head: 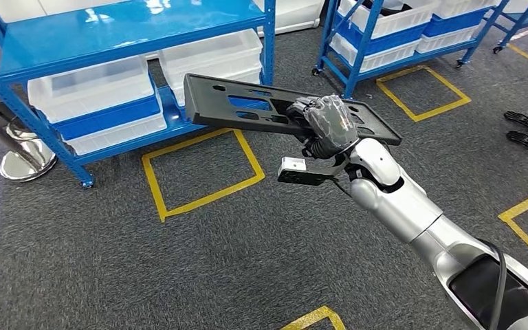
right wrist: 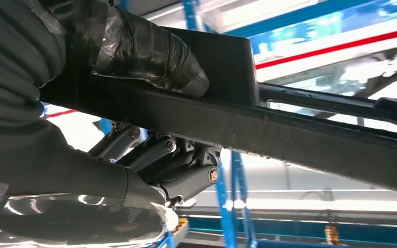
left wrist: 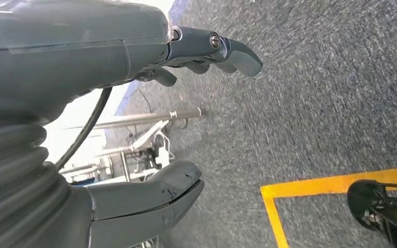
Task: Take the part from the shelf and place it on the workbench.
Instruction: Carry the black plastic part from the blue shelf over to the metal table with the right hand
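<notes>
Above grey carpet beside the blue shelf, the right hand grips 1 long edge of the black part, a stiff, light-looking slotted panel likely to lever when held off-centre; left hand open, empty.

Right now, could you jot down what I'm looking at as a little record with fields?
Held item: black flat part with cut-outs
Holder: right hand, gripping one long edge
Part position: in the air, off the shelf
Left hand: holds nothing, fingers apart, above the carpet
Behind: blue shelf with white bins
Floor: grey carpet, yellow tape squares
Workbench: not seen
</notes>
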Robot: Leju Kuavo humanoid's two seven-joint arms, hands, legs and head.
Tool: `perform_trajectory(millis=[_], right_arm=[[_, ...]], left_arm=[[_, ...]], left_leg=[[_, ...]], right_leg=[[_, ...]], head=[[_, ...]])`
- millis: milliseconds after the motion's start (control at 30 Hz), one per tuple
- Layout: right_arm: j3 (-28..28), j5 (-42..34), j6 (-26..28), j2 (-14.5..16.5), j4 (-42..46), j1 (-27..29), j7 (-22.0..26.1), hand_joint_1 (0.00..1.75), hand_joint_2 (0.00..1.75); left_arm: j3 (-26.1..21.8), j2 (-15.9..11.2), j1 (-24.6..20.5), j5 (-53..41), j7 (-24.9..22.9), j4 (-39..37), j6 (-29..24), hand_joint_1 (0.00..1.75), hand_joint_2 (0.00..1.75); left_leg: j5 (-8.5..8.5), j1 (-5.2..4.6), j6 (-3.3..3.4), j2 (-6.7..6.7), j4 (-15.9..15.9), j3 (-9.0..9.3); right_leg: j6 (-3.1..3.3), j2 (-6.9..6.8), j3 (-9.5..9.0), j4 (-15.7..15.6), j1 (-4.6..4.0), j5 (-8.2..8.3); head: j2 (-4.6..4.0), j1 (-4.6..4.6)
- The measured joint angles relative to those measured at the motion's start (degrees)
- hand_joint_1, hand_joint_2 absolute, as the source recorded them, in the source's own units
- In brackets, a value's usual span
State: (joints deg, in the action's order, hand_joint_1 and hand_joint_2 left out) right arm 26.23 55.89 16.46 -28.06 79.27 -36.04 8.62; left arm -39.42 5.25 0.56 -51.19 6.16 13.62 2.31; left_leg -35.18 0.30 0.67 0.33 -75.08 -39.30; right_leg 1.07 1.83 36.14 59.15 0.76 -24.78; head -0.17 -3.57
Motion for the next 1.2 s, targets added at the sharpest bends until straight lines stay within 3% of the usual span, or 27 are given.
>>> perform_trajectory(millis=[67, 100, 167, 200, 267, 333, 400, 467, 500, 533, 567, 633, 667, 700, 767, 800, 867, 933, 1000, 1033, 1100, 1167, 1200], right_arm=[[0.0, 0.0, 0.0, 0.0, 0.0, 0.0, 0.0, 1.75, 1.75], [0.0, 0.0, 0.0, 0.0, 0.0, 0.0, 0.0, 1.75, 1.75], [0.0, 0.0, 0.0, 0.0, 0.0, 0.0, 0.0, 1.75, 1.75], [0.0, 0.0, 0.0, 0.0, 0.0, 0.0, 0.0, 1.75, 1.75], [0.0, 0.0, 0.0, -0.2, 0.0, 0.0, 0.0, 1.75, 1.75], [-0.2, 0.0, 0.0, -0.5, 0.0, 0.0, 0.0, 1.75, 1.75], [-0.3, 0.0, -0.1, -0.6, 0.0, -0.1, 0.0, 1.75, 1.75], [-0.2, 0.0, -0.2, -0.6, 0.0, 0.1, -0.1, 1.75, 1.75], [-0.2, 0.2, -0.3, -0.5, 0.0, 0.2, -0.2, 1.75, 1.75], [-0.2, 0.4, -0.4, -0.5, 0.0, 0.3, -0.3, 1.75, 1.75], [-0.2, 0.6, -0.4, -0.4, 0.0, 0.4, -0.4, 1.75, 1.75], [-0.2, 1.0, -0.4, -0.4, 0.1, 0.4, -0.8, 1.75, 1.75], [-0.2, 1.2, -0.3, -0.3, 0.3, 0.4, -1.0, 1.75, 1.75], [-0.2, 1.5, -0.3, -0.3, 0.3, 0.4, -1.2, 1.75, 1.75], [-0.1, 2.3, -0.3, -0.2, 0.4, 0.5, -1.5, 1.75, 1.75], [0.0, 2.7, -0.3, -0.1, 0.5, 0.6, -1.8, 1.75, 1.75], [0.4, 3.5, -0.3, 0.6, 0.5, 0.5, -2.3, 1.75, 1.75], [0.9, 4.4, -0.3, 2.0, 0.3, 0.2, -2.8, 1.75, 1.75], [1.7, 5.1, -0.4, 3.4, 0.0, 0.0, -3.3, 1.75, 1.75], [2.1, 5.3, -0.4, 3.9, -0.2, -0.1, -3.4, 1.75, 1.75], [2.6, 5.8, -0.5, 4.3, -0.4, -0.3, -3.7, 1.75, 1.75], [2.9, 7.1, -0.4, 4.4, -0.4, -1.0, -4.5, 1.75, 1.75], [2.9, 7.7, -0.4, 4.4, -0.5, -1.4, -4.9, 1.75, 1.75]], left_arm=[[0.0, 0.0, 0.0, 0.0, 0.0, 0.0, 0.0, 0.00, 1.75], [0.0, 0.0, 0.0, 0.0, 0.0, 0.0, 0.0, 0.00, 1.75], [0.0, -0.1, 0.0, 0.0, 0.0, 0.0, 0.0, 0.00, 1.75], [0.0, -0.1, -0.1, 0.0, 0.0, 0.0, 0.0, 0.00, 1.75], [0.0, 0.0, -0.1, 0.0, 0.0, 0.0, 0.0, 0.00, 1.75], [-0.1, 0.0, -0.1, 0.0, 0.0, 0.0, 0.0, 0.00, 1.75], [-0.1, 0.0, 0.1, 0.0, 0.0, 0.1, 0.0, 0.00, 1.75], [-0.1, 0.0, 0.2, -0.1, -0.1, 0.1, 0.0, 0.00, 1.75], [-0.2, 0.0, 0.2, -0.1, -0.1, 0.1, 0.1, 0.00, 1.75], [-0.2, 0.0, 0.2, -0.2, -0.3, 0.1, 0.1, 0.00, 1.75], [-0.2, 0.0, 0.2, -0.2, -0.4, 0.1, 0.1, 0.00, 1.75], [-0.2, 0.0, 0.1, -0.4, -0.6, 0.1, 0.2, 0.00, 1.75], [-0.2, 0.0, 0.1, -0.5, -0.6, 0.1, 0.2, 0.00, 1.75], [-0.3, -0.1, 0.1, -0.6, -0.7, 0.1, 0.2, 0.00, 1.75], [-0.4, -0.2, 0.0, -0.8, -0.8, 0.1, 0.2, 0.00, 1.75], [-0.5, -0.4, -0.1, -0.7, -0.8, 0.1, 0.2, 0.00, 1.75], [-0.7, -0.7, -0.2, -0.6, -1.0, 0.1, 0.4, 0.00, 1.75], [-1.1, -1.2, 0.0, -0.3, -1.1, 0.1, 0.6, 0.00, 1.75], [-1.4, -1.5, 0.2, -0.2, -1.2, 0.1, 0.8, 0.00, 1.75], [-1.6, -1.7, 0.2, -0.2, -1.3, 0.1, 0.8, 0.00, 1.75], [-1.9, -1.9, 0.2, -0.2, -1.5, 0.1, 0.9, 0.00, 1.75], [-2.2, -1.9, 0.3, -0.3, -1.6, 0.1, 0.9, 0.00, 1.75], [-2.3, -1.9, 0.4, -0.5, -1.6, 0.1, 0.9, 0.00, 1.75]], left_leg=[[3.36, 0.01, 0.50, -0.99, 6.0, 3.43], [4.68, 0.09, 0.73, -2.51, 9.9, 5.51], [5.98, 0.15, 0.79, -4.65, 14.9, 7.92], [5.90, 0.10, 0.77, -4.89, 15.3, 8.07], [6.60, 0.08, 1.10, -3.48, 15.8, 8.10], [7.41, 0.34, 1.77, -1.95, 16.5, 7.99], [7.84, 0.33, 2.19, -0.42, 16.7, 7.62], [8.00, 0.21, 2.28, 1.04, 16.7, 7.21], [8.05, 0.17, 2.27, 1.81, 16.7, 7.05], [8.09, 0.15, 2.25, 2.55, 16.7, 6.96], [8.11, 0.13, 2.22, 3.30, 16.7, 6.94], [8.06, -0.03, 1.99, 4.53, 16.6, 7.06], [8.05, -0.13, 1.76, 5.02, 16.6, 7.09], [8.03, -0.23, 1.47, 5.49, 16.6, 7.11], [8.02, -0.31, 0.84, 6.41, 16.7, 7.19], [7.81, -0.27, 0.47, 6.22, 16.7, 7.23], [5.98, -0.02, -0.19, 3.92, 14.6, 6.43], [2.35, 0.27, -0.48, 1.19, 8.3, 3.65], [0.33, 0.31, -0.58, 0.31, 2.5, 0.92], [0.98, 0.31, -0.58, 0.12, 2.2, 0.74], [4.63, 0.41, -0.44, -0.75, 7.3, 3.00], [6.91, 0.69, -0.31, -3.31, 13.1, 5.60], [7.13, 0.75, -0.25, -4.23, 14.4, 6.16]], right_leg=[[-0.28, 1.55, 0.47, 0.4, -0.03, 0.28], [-0.49, 2.24, 0.72, 0.6, -0.06, 0.40], [-1.10, 3.52, 1.31, 0.9, 0.04, 0.76], [-1.56, 4.14, 1.58, 0.9, 0.14, 1.06], [-2.46, 5.09, 1.93, 0.7, 0.39, 1.60], [-3.06, 3.25, 2.91, 2.4, 0.22, 0.17], [-3.54, -0.09, 5.49, 8.4, 0.11, -3.71], [-3.96, -1.44, 7.96, 15.1, 0.30, -6.73], [-4.06, -1.65, 8.07, 16.2, 0.39, -6.95], [-4.06, -1.82, 7.00, 15.1, 0.45, -6.17], [-3.97, -2.13, 4.89, 12.1, 0.47, -4.71], [-3.35, -4.09, -0.24, 3.7, -0.01, -2.06], [-2.88, -4.87, -1.78, 0.9, -0.36, -1.47], [-2.46, -5.34, -2.41, -0.5, -0.70, -1.38], [-1.78, -4.41, -2.18, -0.8, -0.91, -1.25], [-1.47, -3.90, -2.19, -1.0, -0.74, -1.02], [-0.83, -2.87, -2.20, -1.6, -0.39, -0.50], [-0.42, -1.76, -1.91, -1.7, -0.31, -0.21], [-0.24, -0.35, -1.53, -1.4, -0.37, -0.11], [-0.25, 0.40, -1.37, -1.2, -0.37, -0.12], [-0.48, 1.83, -1.08, -0.5, -0.29, -0.28], [-0.99, 3.14, -0.41, 0.4, -0.30, -0.47], [-1.33, 3.75, 0.02, 0.7, -0.26, -0.44]], head=[[0.00, 0.00], [0.00, -0.01], [0.00, -0.02], [0.00, -0.02], [0.00, -0.01], [0.00, -0.18], [0.00, -0.35], [0.00, -0.33], [0.00, -0.33], [0.00, -0.33], [0.00, -0.34], [0.00, -0.33], [0.00, -0.34], [0.00, -0.32], [0.00, -0.32], [0.00, -0.31], [0.00, -0.31], [0.00, -0.31], [0.00, -0.30], [0.00, -0.29], [0.00, -0.29], [0.00, -0.31], [0.00, -0.32]])
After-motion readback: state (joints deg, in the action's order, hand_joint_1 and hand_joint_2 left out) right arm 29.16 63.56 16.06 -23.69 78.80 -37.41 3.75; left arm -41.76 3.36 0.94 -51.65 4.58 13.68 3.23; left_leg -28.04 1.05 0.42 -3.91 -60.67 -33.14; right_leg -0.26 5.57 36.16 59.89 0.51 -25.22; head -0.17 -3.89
